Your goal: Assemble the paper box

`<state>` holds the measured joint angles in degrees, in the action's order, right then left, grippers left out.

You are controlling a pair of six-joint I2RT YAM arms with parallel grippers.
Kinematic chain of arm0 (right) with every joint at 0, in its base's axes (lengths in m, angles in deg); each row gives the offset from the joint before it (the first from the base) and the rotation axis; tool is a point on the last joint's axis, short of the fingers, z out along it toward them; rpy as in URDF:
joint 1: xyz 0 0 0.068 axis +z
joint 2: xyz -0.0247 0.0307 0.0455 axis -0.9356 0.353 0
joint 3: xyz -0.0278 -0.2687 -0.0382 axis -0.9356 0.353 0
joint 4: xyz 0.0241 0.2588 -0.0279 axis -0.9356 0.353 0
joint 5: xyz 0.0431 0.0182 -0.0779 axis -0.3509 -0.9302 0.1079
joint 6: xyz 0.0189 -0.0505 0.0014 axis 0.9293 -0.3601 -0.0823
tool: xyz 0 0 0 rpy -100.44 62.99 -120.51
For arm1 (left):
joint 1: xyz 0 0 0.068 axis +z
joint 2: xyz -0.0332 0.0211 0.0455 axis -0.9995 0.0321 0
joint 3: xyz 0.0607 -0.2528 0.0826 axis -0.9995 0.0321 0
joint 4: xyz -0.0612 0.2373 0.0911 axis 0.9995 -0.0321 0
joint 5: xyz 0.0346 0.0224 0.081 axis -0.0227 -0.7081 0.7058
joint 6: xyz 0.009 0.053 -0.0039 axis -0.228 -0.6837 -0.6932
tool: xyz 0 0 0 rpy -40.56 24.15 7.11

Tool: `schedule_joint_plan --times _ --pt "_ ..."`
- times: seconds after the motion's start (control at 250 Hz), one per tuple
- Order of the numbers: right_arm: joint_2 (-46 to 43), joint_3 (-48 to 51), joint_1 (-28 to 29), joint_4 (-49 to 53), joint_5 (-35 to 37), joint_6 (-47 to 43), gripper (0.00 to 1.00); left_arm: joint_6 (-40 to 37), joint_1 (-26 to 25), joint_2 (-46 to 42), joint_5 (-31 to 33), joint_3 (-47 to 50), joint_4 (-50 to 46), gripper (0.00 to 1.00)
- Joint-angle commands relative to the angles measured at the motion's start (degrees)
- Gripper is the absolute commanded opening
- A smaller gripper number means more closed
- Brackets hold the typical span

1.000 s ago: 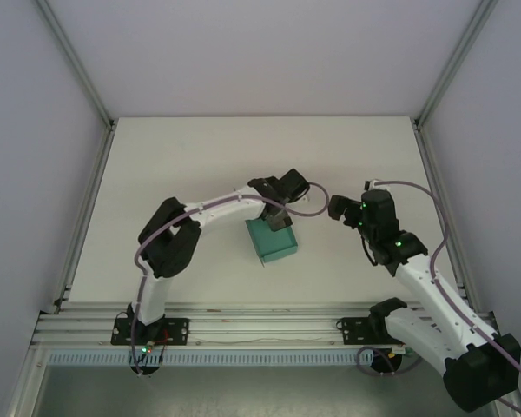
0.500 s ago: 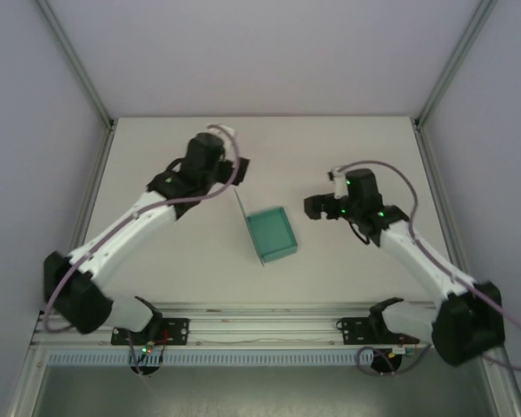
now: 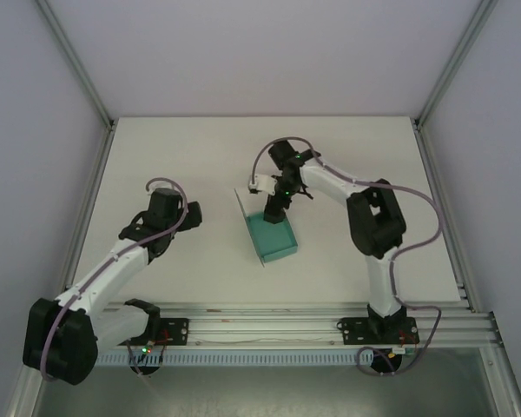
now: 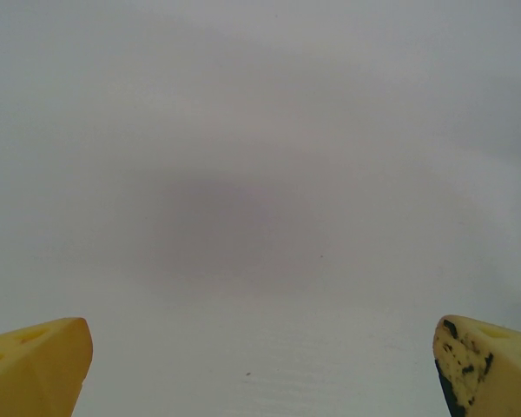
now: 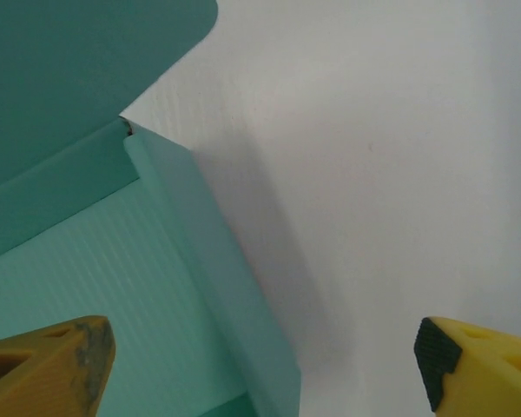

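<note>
The paper box [image 3: 273, 238] was seen from the top view near the middle of the table [image 3: 174, 156], open side up, with a flap raised along its left edge. The right gripper [image 3: 275, 208] was placed over the box's far end. In the right wrist view, its fingers [image 5: 48, 360] were spread, with a box wall [image 5: 217, 287] lying between them and nothing pinched. The left gripper [image 3: 189, 215] was held well apart from the box. In the left wrist view, its fingers [image 4: 482, 365] were spread over bare table.
</note>
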<state>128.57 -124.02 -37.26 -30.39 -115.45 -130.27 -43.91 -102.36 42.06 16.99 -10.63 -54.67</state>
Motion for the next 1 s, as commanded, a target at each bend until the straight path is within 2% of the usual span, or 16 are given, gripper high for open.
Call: schedule_joint_plan --times 0.0,0.092,0.208,0.288,0.392,0.5,0.652,0.74,0.835,0.891,0.943,0.995 --pt "2.1 -3.3 1.6 7.2 2.7 -3.9 0.82 1.4 0.7 -2.3 0.7 0.2 1.6 1.0" --pt "3.4 -3.0 2.2 3.0 5.3 -1.4 0.64 1.3 0.7 -2.8 1.3 0.0 1.6 1.0" --pt "3.0 -1.4 2.4 -1.7 7.3 2.7 0.35 1.1 0.7 -3.5 3.1 -0.5 1.0 1.0" --pt "0.3 2.8 2.4 -6.6 9.0 5.7 0.27 1.5 0.7 -4.0 5.2 -1.0 0.0 1.0" --pt "-4.3 9.6 2.4 -14.0 11.6 12.9 0.22 2.2 0.7 -5.0 6.9 -1.3 -0.2 1.0" --pt "-9.0 15.5 2.5 -20.2 16.9 26.7 0.15 3.1 0.7 -5.9 9.4 -1.4 0.2 1.0" --pt "-14.2 20.6 2.9 -21.2 30.0 58.0 0.09 4.9 0.7 -6.2 11.0 -2.2 -0.1 1.0" --pt "-17.1 25.8 4.8 -20.3 35.6 73.8 0.09 5.6 0.7 -6.0 10.7 -2.6 0.2 1.0" --pt "-18.9 30.4 7.4 -20.4 38.3 87.0 0.09 5.4 0.7 -5.7 9.4 -2.5 1.3 1.0" --pt "-19.2 31.6 8.5 -20.4 36.9 91.8 0.12 4.7 0.7 -5.3 8.3 -2.6 2.0 1.0" --pt "-19.0 31.5 9.4 -18.2 38.8 96.6 0.13 4.0 0.7 -4.7 6.8 -2.5 2.8 1.0" --pt "-18.7 31.4 9.9 -17.1 39.0 98.0 0.16 3.3 0.7 -4.1 5.0 -2.5 3.6 1.0"
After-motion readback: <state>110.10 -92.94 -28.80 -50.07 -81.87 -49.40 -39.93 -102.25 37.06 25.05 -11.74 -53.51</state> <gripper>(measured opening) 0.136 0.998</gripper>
